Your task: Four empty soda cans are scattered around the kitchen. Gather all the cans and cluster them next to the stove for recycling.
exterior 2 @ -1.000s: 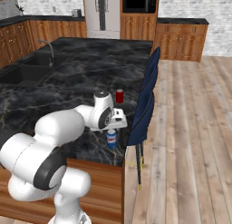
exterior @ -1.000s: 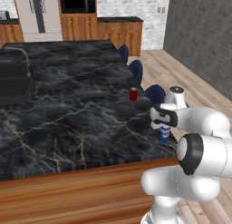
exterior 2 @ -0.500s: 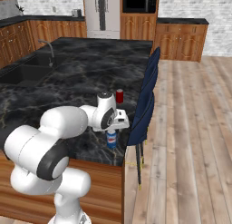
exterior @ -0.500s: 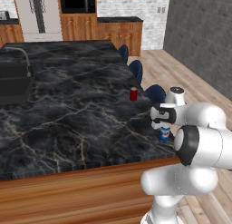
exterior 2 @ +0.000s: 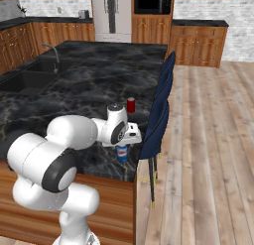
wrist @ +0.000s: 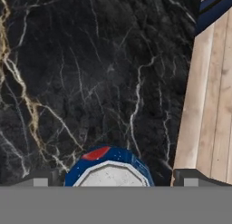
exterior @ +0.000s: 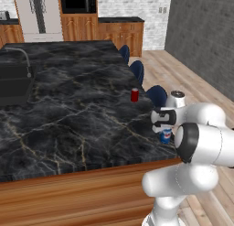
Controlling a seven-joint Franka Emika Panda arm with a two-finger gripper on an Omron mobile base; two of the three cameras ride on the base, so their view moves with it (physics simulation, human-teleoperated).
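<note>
I read no legible writing on the blue and white can (wrist: 108, 168); from the hand view I make out only a blue rim, a red patch at 11 o'clock on its top edge and a pale grey lid. That can stands upright on the black marble island counter (exterior: 68, 110), near the counter's corner at the stool side, and the gripper (wrist: 111, 178) sits directly above it with both fingertips (wrist: 43, 177) spread wide, one at 9 o'clock and one at 3 o'clock of the can, not touching it. A red can (exterior: 134, 94) stands upright farther along the same counter edge, at 11 o'clock from the blue one in the left base view, well apart from it; its label is too small to read. Blue stools (exterior 2: 161, 110) line the counter edge just beside both cans. A sink (exterior: 13, 83) with a faucet is set into the counter's far side. A black microwave (exterior 2: 152, 2) and a refrigerator (exterior 2: 111, 13) stand against the back wall.
</note>
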